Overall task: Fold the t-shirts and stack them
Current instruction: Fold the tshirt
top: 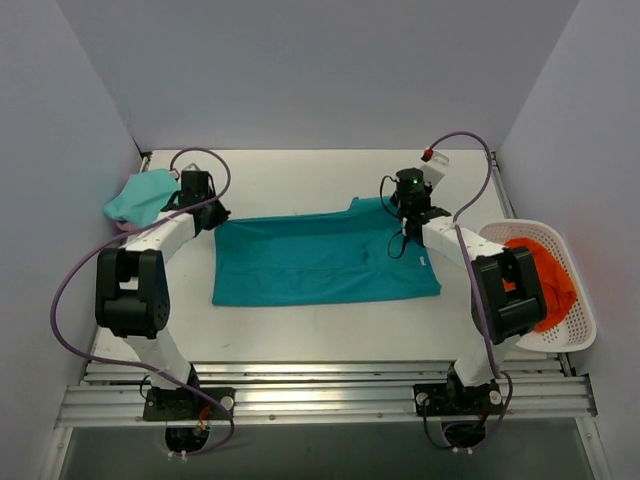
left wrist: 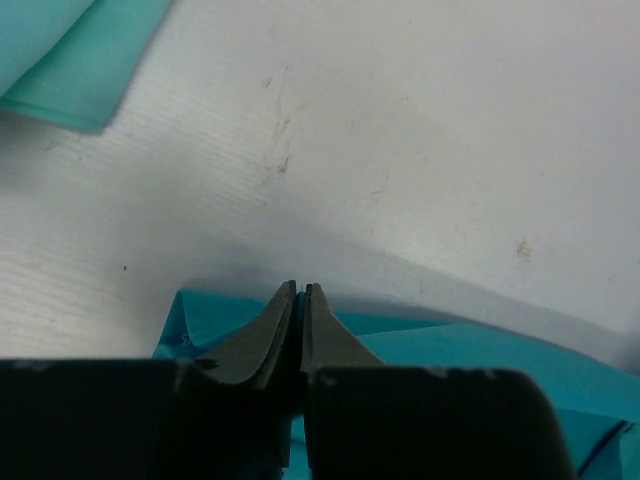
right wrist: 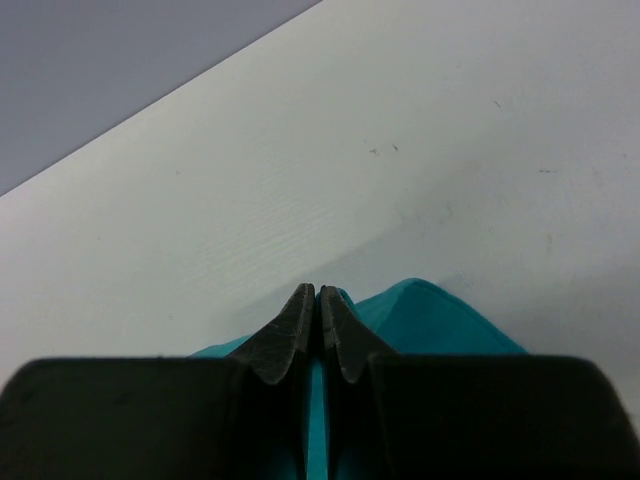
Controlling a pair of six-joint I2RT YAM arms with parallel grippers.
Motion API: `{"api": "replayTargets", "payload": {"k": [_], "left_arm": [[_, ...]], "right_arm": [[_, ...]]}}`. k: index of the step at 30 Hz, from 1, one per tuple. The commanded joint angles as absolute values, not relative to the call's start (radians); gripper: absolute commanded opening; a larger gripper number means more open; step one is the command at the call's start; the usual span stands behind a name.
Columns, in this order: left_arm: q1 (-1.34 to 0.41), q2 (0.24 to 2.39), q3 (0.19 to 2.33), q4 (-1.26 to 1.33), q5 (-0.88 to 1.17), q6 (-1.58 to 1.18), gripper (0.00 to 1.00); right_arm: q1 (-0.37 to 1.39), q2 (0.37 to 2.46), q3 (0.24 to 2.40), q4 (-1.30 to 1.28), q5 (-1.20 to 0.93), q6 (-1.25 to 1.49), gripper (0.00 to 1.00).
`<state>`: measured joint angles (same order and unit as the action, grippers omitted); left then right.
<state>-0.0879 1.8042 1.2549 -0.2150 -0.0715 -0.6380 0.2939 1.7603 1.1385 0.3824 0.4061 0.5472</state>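
Top external view: the deep teal cloth t-shirt [top: 320, 262] is stretched out over the middle of the white table [top: 300, 335] as a wide rectangle, its far edge held up by both grippers. Its long edges run left to right, and a small bump of fabric rises on its far edge. The left gripper [top: 212, 216] sits at the shirt's far left corner and the right gripper [top: 400, 212] at its far right corner.

In the left wrist view, the left gripper [left wrist: 300, 292] has its dark fingers pressed together. Teal fabric [left wrist: 460, 350] gathers at their base and shows in the slit between them, so it pinches the shirt's edge. The right wrist view shows the same: the right gripper [right wrist: 317, 295] is clamped shut, with a strip of teal cloth [right wrist: 430, 315] caught between the fingers.

The paler mint-turquoise soft t-shirt [top: 142, 197] sits bunched at the far left edge of the table, just beyond the left wrist and apart from the teal one. A corner of it shows at the upper left of the left wrist view [left wrist: 80, 70].

At the right edge of the table stands a white perforated plastic basket [top: 578, 320] holding crumpled orange cloth [top: 548, 275].
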Motion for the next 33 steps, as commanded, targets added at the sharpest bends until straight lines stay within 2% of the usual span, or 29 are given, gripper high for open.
{"api": "replayTargets", "payload": {"k": [1,8,9,10,11,12,13,14,15,18,22,26,33], "left_arm": [[-0.100,1.708,1.194,-0.195,-0.112,-0.618,0.04],[-0.123,1.577,0.991,-0.143,-0.143,-0.638,0.05],[-0.129,1.562,0.948,-0.135,-0.152,-0.644,0.06],[-0.135,1.537,0.930,-0.135,-0.164,-0.649,0.12],[-0.150,1.526,0.911,-0.140,-0.187,-0.655,0.27],[-0.158,1.507,0.875,-0.143,-0.198,-0.675,0.50],[-0.166,1.499,0.858,-0.147,-0.207,-0.686,0.81],[-0.173,1.488,0.842,-0.152,-0.218,-0.696,0.94],[-0.187,1.468,0.828,-0.152,-0.228,-0.713,0.94],[-0.201,1.419,0.796,-0.166,-0.235,-0.735,0.94],[-0.210,1.336,0.813,-0.209,-0.255,-0.738,0.94],[-0.216,1.255,0.827,-0.245,-0.273,-0.732,0.94],[-0.229,1.258,0.841,-0.209,-0.264,-0.704,0.94]], "right_arm": [[0.327,1.626,1.060,0.393,0.486,0.561,0.00],[0.397,1.473,0.855,0.368,0.566,0.629,0.00],[0.414,1.448,0.827,0.368,0.575,0.641,0.00],[0.428,1.439,0.774,0.367,0.589,0.656,0.00],[0.437,1.436,0.753,0.344,0.624,0.702,0.00],[0.452,1.437,0.736,0.319,0.644,0.734,0.16],[0.460,1.442,0.724,0.290,0.667,0.771,0.38],[0.466,1.448,0.707,0.219,0.720,0.813,0.58],[0.478,1.459,0.703,0.186,0.747,0.886,0.76],[0.491,1.473,0.729,0.049,0.830,0.994,0.94],[0.509,1.468,0.807,-0.046,0.853,1.014,0.95],[0.523,1.474,0.888,-0.028,0.830,0.970,0.95],[0.534,1.638,1.061,0.058,0.689,0.891,0.92]]}}
